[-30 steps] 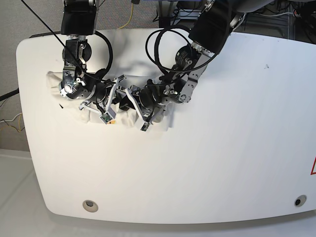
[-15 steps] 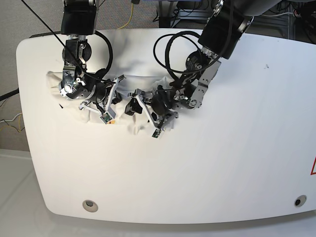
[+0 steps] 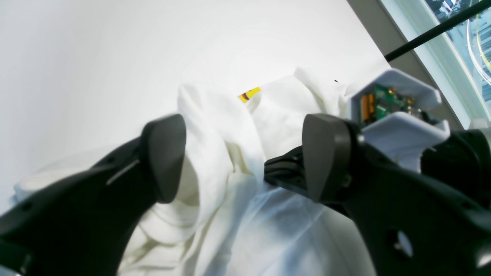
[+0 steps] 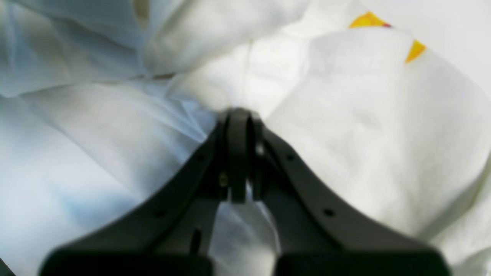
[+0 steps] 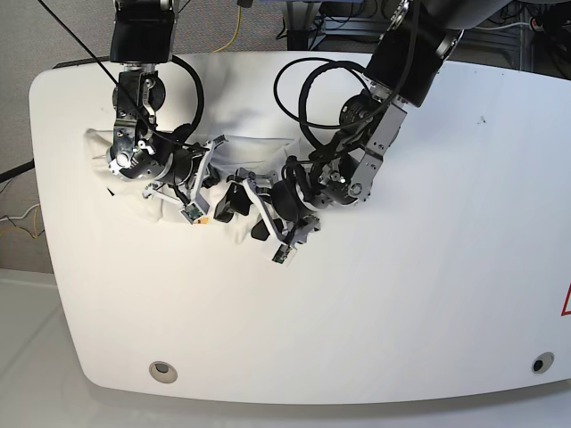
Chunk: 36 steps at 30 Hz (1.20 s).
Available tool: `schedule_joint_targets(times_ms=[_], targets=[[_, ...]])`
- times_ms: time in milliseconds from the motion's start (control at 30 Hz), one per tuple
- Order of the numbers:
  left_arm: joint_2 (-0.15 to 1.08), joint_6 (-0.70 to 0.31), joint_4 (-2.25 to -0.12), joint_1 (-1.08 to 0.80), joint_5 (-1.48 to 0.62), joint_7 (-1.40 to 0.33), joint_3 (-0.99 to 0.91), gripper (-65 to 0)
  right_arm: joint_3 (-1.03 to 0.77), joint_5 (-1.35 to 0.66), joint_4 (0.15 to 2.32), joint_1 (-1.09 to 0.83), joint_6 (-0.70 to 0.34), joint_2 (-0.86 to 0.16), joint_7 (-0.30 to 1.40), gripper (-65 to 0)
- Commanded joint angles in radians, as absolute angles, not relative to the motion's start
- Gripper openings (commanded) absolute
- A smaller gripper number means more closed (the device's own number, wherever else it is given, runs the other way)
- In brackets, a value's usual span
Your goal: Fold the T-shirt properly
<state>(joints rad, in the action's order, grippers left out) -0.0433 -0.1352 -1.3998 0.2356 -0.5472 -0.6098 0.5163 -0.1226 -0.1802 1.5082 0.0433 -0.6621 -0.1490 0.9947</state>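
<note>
- The left end effector (image 3: 238, 161) is hovering with its fingers (image 3: 165, 157) spread apart, a bunched ridge of the T-shirt (image 3: 215, 161) lying between them and not being pinched.
- The right end effector (image 4: 239, 126) is pinching a fold of that T-shirt between its closed tips, cloth spreading to both sides of it.
- The T-shirt is lying crumpled on the white table (image 5: 401, 303), under and just ahead of both end effectors.
- A yellow print patch (image 3: 249, 94) is showing beyond the left end effector's tips.
</note>
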Motion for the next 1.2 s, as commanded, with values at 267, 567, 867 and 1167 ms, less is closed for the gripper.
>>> schedule_joint_targets(times_ms=[267, 567, 867, 1167], targets=[[-0.051, -0.139, -1.454, 0.294, -0.555, -0.651, 0.509, -19.6, -0.122, -0.111, 1.500, 0.035, -0.654, -0.159, 1.069, -64.5], [0.041, 0.002, -1.529, 0.309, -0.558, -0.680, 0.484, -19.5, -0.122, -0.111, 1.500, 0.035, -0.654, -0.159, 1.069, -64.5], [0.113, 0.004, -1.552, 0.274, -0.559, -0.682, 0.460, -21.4, -0.122, -0.111, 1.500, 0.038, -0.654, -0.159, 1.069, -64.5], [0.108, 0.004, -1.549, 0.240, -0.559, -0.685, 0.426, -60.6, -0.122, -0.111, 1.500, 0.039, -0.654, -0.159, 1.069, -64.5]])
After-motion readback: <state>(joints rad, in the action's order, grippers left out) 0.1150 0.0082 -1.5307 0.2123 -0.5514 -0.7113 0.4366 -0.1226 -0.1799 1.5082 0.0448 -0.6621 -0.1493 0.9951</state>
